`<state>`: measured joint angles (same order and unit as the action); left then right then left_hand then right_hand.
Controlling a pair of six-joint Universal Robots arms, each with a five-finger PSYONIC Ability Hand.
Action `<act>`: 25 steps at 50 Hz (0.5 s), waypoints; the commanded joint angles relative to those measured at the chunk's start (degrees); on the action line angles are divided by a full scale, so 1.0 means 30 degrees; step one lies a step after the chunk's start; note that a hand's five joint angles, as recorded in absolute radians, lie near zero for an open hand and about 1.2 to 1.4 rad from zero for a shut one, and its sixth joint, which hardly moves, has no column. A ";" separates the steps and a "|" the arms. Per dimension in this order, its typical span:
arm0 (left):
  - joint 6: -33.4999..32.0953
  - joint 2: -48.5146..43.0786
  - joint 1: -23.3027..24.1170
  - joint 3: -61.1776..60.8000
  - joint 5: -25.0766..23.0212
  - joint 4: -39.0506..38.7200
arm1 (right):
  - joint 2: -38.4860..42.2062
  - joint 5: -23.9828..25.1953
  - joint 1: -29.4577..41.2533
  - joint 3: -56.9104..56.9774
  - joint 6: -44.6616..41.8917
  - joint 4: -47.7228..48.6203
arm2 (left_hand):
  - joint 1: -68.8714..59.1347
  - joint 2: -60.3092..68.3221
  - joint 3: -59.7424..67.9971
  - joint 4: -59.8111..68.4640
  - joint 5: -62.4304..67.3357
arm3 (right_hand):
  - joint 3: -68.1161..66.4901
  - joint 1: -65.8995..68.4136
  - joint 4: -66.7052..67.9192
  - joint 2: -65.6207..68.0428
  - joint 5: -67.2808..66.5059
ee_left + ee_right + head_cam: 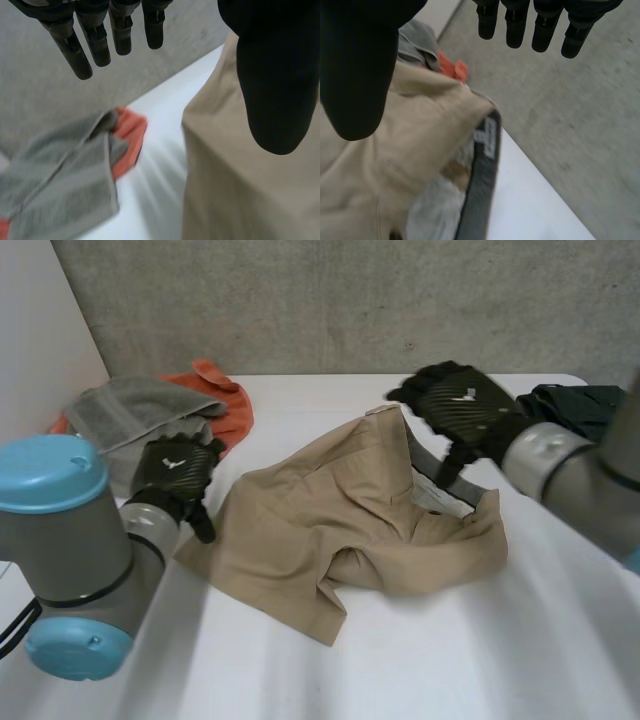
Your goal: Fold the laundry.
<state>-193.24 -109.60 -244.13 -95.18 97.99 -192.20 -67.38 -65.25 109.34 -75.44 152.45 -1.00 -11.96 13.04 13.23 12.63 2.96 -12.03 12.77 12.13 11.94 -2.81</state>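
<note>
Tan shorts (350, 515) lie rumpled on the white bench (480, 660), stretched from 8 o'clock to 2 o'clock, with the left hand (178, 472) loose and empty beside their 9 o'clock edge and the right hand (462, 410) loose and empty just over the waistband (485, 170) at 1 o'clock.

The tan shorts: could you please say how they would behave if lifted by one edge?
Probably floppy: the tan shorts lie crumpled in soft folds, so the rest would likely sag. The grey-lined waistband looks thicker and may hold its shape somewhat.
</note>
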 commanded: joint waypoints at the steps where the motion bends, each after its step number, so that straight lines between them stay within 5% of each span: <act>1: 0.2768 -0.1199 -0.2205 -0.0118 -0.2571 -0.0154 | 0.4993 -0.1918 0.2662 0.4954 0.0012 0.0452 | -0.0483 0.0123 0.0062 0.0262 0.0150 | 0.0090 -0.0336 -0.0124 -0.0061 0.0351; 11: 0.3796 -0.1873 -0.3260 -0.0381 -0.4156 -0.0036 | 1.0798 -0.3941 0.3544 1.0788 -0.1158 0.1242 | -0.1156 0.0796 0.0735 0.0935 0.0822 | -0.2710 0.2465 0.2677 0.2739 -0.2450; 15: 0.3797 -0.3044 -0.3408 -0.0060 -0.4215 0.0022 | 1.2234 -0.4147 0.3749 1.2195 -0.1657 0.2004 | -0.1156 0.0796 0.0735 0.0935 0.0822 | -0.7469 0.7224 0.7436 0.7498 -0.7209; 16: 0.3797 -0.3191 -0.3408 -0.0030 -0.4215 -0.0007 | 1.2585 -0.4147 0.3749 1.2517 -0.1774 0.2092 | -0.1156 0.0796 0.0735 0.0935 0.0822 | -1.2755 1.2509 1.2721 1.2784 -1.2495; 18: 0.3681 -0.3542 -0.3291 0.0116 -0.4215 -0.0007 | 1.2647 -0.4176 0.3778 1.2549 -0.1891 0.2239 | -0.1211 0.0851 0.0790 0.0990 0.0878 | -2.2401 2.2155 2.2367 2.2430 -2.2141; 25: 0.3650 -0.3808 -0.3027 0.0672 -0.4186 -0.0007 | 0.8026 -0.4294 0.3749 0.9274 -0.1775 0.3233 | -0.1268 0.0908 0.0847 0.1047 0.0935 | -2.2657 2.2411 2.2623 2.2686 -2.2396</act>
<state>-182.17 -120.51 -253.90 -94.45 85.31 -192.17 -31.88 -78.20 120.71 -39.32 146.66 6.20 -12.16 13.15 13.34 12.74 3.18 -66.84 62.87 67.87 66.88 -52.94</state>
